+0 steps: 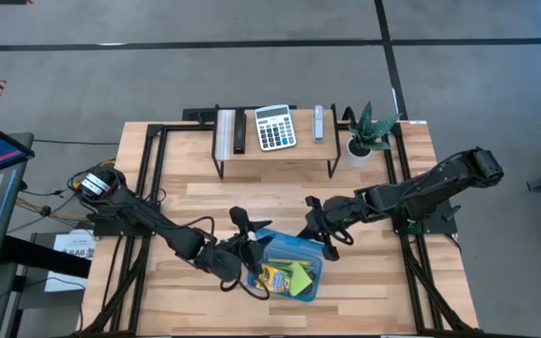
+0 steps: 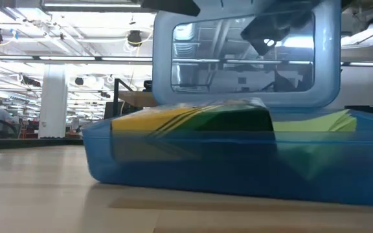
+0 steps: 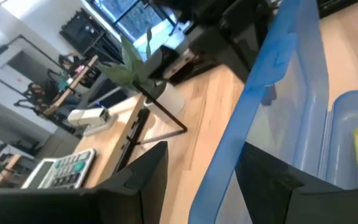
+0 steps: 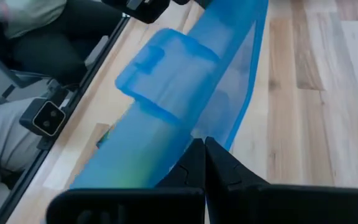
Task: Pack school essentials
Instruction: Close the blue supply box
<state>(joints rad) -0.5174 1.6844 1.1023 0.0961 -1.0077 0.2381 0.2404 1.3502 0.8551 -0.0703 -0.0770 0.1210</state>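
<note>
While the blue case lay open near the front edge of the surface, you were at the closing step, as I judged it; the yellow-green crayon box and the lime-green sticky-note pad lay inside its tray, and the lid stood roughly upright along the tray's far side. I could not make out the pencils, eraser, scissors or pen, so check them before you shut it.

Your left gripper was at the lid's left end with its fingers parted and the lid's rim running between them, gripping nothing; your right gripper was pinched fully closed, empty, its tips at the lid's edge on the right side.

The next move probably called for tipping the lid forward over the tray and pressing the clasp home; the upright lid looked light and springy, so a push from one end alone might skew it or slide the whole case.

The surface was pale wood; at its back a low black-framed shelf carried a calculator beside dark and grey bars, with a potted plant just to its right. Beyond lay a grey floor and a bright hall with ceiling lights; a person sat close beside the surface.
</note>
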